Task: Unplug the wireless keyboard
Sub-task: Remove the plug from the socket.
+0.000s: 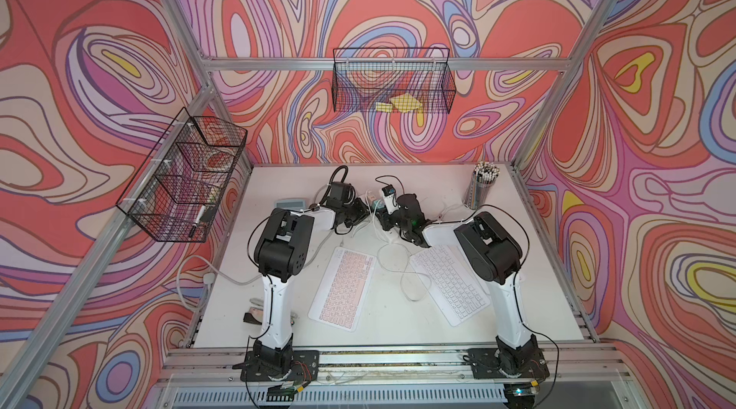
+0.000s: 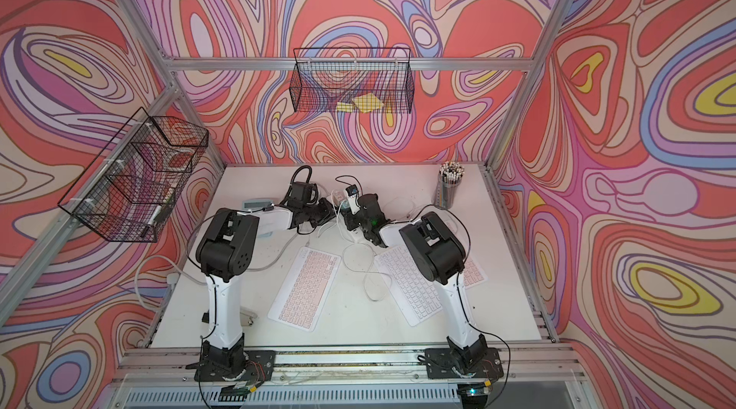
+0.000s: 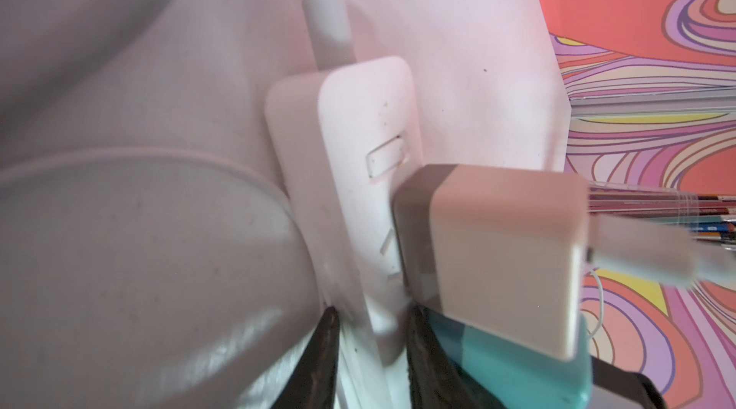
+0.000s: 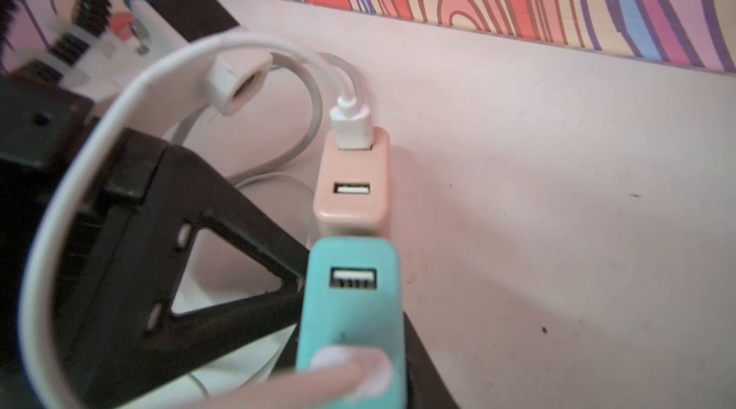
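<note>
From here I see both arms reaching to the far middle of the table (image 1: 517, 307), where the power strip (image 3: 358, 188) lies. The left gripper (image 3: 372, 347) is clamped onto that strip, one black finger (image 3: 322, 347) pressed to each long side, jaws part open. A pink charger (image 3: 506, 259) and a teal charger (image 4: 352, 299) stand in the strip side by side, touching. A white plug (image 4: 350, 128) sits in the pink charger's far port, while its other port and the teal charger's port are empty. That white plug is at the end of a thick white lead curving close past the right wrist camera. The right gripper (image 1: 384, 220) is over the chargers. I see one pale fingertip (image 4: 350, 371) against the teal charger's near end, and the jaws stand part open, most likely gripping that charger. The keyboards lie nearer to me, well apart from the strip: a pink-keyed keyboard (image 1: 343, 293) left of centre and a white keyboard (image 1: 450, 285) to its right, partly under the right arm, both at a slant. A thin white cable (image 1: 394, 263) loops on the table between them, and I cannot make out which keyboard it enters. A pencil cup (image 1: 480, 188) stands at the far right.
</note>
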